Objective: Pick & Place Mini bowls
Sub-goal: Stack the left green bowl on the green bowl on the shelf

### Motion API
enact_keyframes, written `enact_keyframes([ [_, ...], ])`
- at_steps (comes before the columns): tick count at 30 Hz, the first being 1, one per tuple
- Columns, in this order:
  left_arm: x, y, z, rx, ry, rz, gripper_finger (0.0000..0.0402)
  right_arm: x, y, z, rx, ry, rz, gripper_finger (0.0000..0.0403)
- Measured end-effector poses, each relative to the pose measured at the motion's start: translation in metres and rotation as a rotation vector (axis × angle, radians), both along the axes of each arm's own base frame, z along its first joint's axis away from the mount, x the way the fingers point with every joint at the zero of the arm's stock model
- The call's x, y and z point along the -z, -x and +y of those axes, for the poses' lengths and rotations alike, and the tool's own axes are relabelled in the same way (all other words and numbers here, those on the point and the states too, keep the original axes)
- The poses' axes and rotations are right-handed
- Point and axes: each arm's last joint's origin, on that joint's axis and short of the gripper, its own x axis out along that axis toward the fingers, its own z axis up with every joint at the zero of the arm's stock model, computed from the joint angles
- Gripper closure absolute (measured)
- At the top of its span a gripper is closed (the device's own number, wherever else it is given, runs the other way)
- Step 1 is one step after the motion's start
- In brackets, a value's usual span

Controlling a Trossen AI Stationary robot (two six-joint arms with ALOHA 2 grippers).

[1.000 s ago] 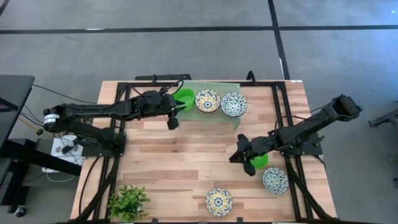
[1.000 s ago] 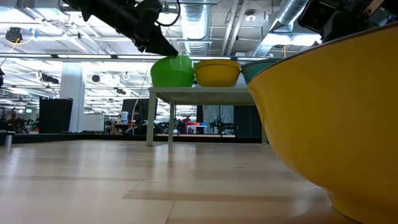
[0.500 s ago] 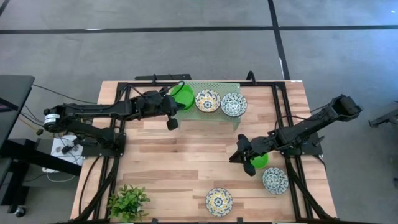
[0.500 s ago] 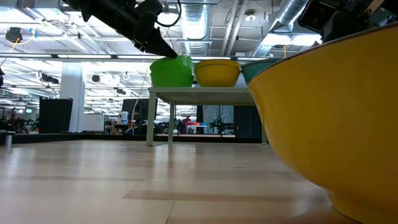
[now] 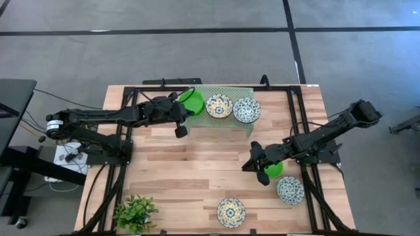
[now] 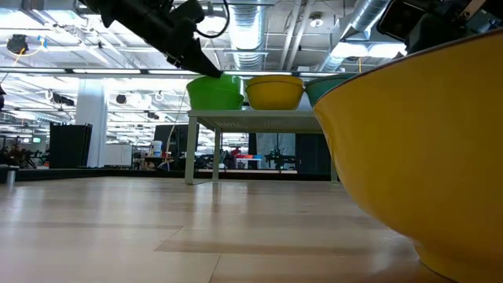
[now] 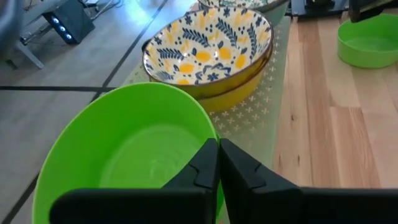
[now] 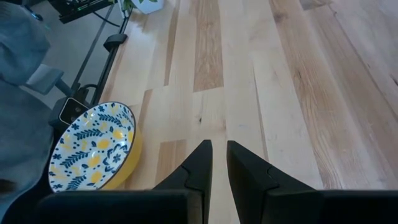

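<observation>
A bright green mini bowl (image 5: 192,99) sits tilted at the left end of the pale green rack (image 5: 231,92), beside a yellow-blue floral bowl (image 5: 219,105) and a blue floral bowl (image 5: 247,109). My left gripper (image 5: 184,113) is shut on the green bowl (image 7: 124,155). My right gripper (image 5: 252,161) hangs slightly open and empty over the table's right half, next to a second green bowl (image 5: 274,169). A blue floral bowl (image 5: 290,190) and a yellow-blue floral bowl (image 5: 231,212) stand on the table near the front edge. My left gripper pinches the green bowl's rim (image 7: 200,127) on the side facing the arm, one finger inside the bowl and one outside. The fingers come slanting down from the table's left. The bowl is tipped, and its bottom (image 6: 214,104) is still at the rack's top.
A small leafy plant (image 5: 134,213) stands at the near left corner. In the low view the front yellow-blue bowl (image 6: 416,157) fills the right side, close to the camera. Bare wood lies in the table's middle, between the rack and the front bowls.
My left gripper, shut on the green bowl's rim, has drawn a little toward the table's left edge. The green bowl has shifted slightly left on the rack and tipped from flat to tilted.
</observation>
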Motion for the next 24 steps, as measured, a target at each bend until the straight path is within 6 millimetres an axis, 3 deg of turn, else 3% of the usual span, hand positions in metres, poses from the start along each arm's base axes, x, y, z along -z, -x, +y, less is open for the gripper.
enact_keyframes([
  [7,0.0,0.0,0.0,0.0,0.0,-0.001,0.0376,0.0,0.0,0.0,0.0,0.0,0.0,0.0358],
  [16,-0.005,0.001,-0.001,0.002,-0.007,-0.035,0.0318,0.0,0.0,0.0,0.0,0.0,0.0,0.0358],
  [20,-0.019,0.011,-0.008,-0.078,-0.018,-0.108,0.0311,0.001,0.0,0.0,0.0,0.002,0.005,0.0358],
  [24,-0.025,0.03,-0.012,-0.176,-0.051,-0.053,0.032,0.001,0.0,0.0,-0.001,0.002,0.006,0.0358],
])
